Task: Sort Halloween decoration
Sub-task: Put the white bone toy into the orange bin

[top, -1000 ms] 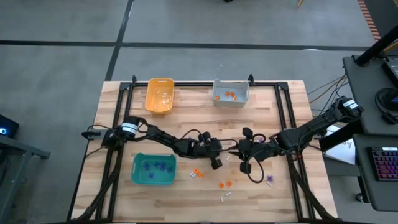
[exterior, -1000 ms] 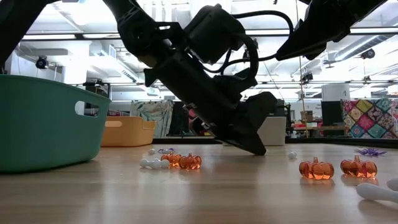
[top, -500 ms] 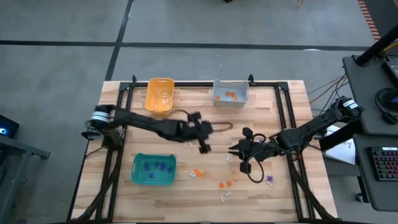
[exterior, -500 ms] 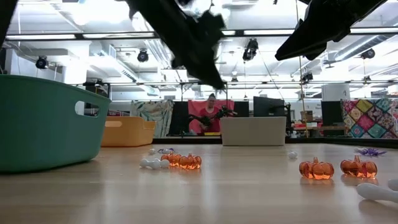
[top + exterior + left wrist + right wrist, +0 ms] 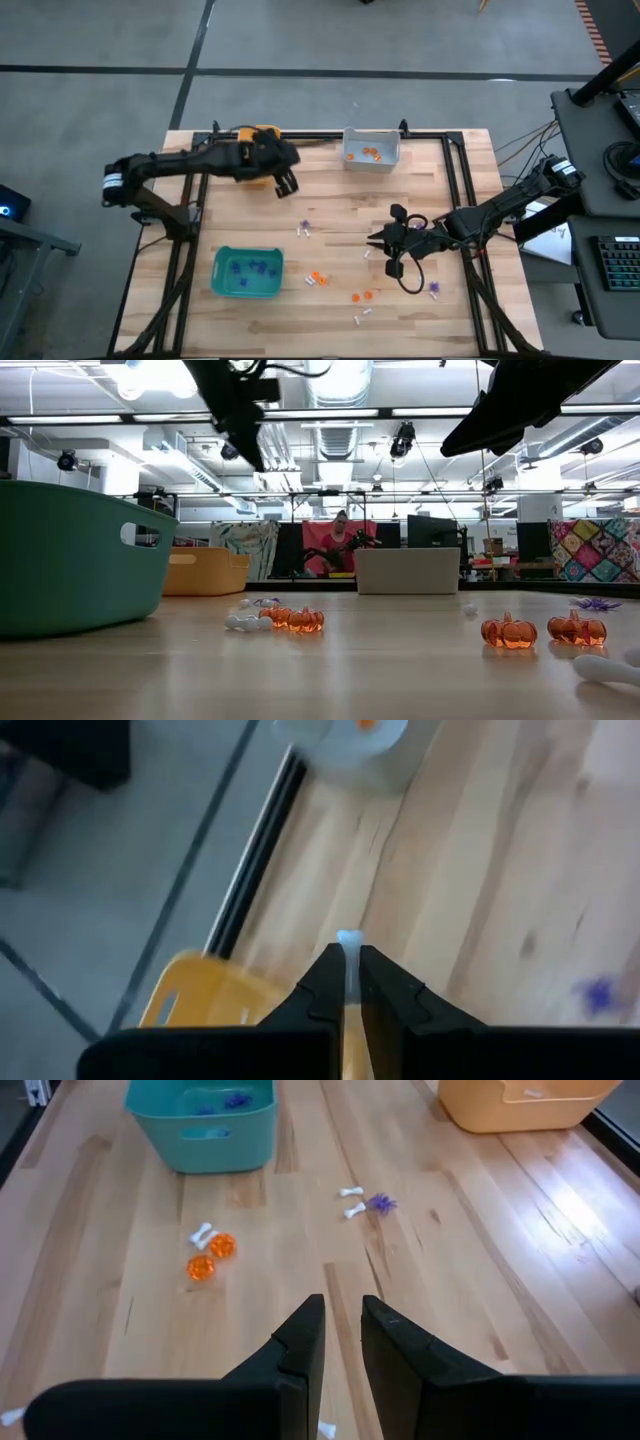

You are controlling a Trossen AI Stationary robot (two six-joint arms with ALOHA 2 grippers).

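High view, left fingers (image 5: 285, 185) pinching white trinket (image 5: 348, 939), moved to yellow bin (image 5: 256, 155), right fingers (image 5: 375, 241) narrow.

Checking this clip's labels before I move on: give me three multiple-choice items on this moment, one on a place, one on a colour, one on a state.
1. Where is the left gripper? A) by the yellow bin B) mid-table C) out of view
2. What colour are the trinkets in the teal bin? A) orange B) purple C) white
3. The left gripper is: A) wide open B) shut on a white trinket C) shut on nothing

Answers: 1 A, it hangs at the yellow bin's edge. 2 B, only purple ones lie inside. 3 B, the white trinket shows between its fingers in the left wrist view.
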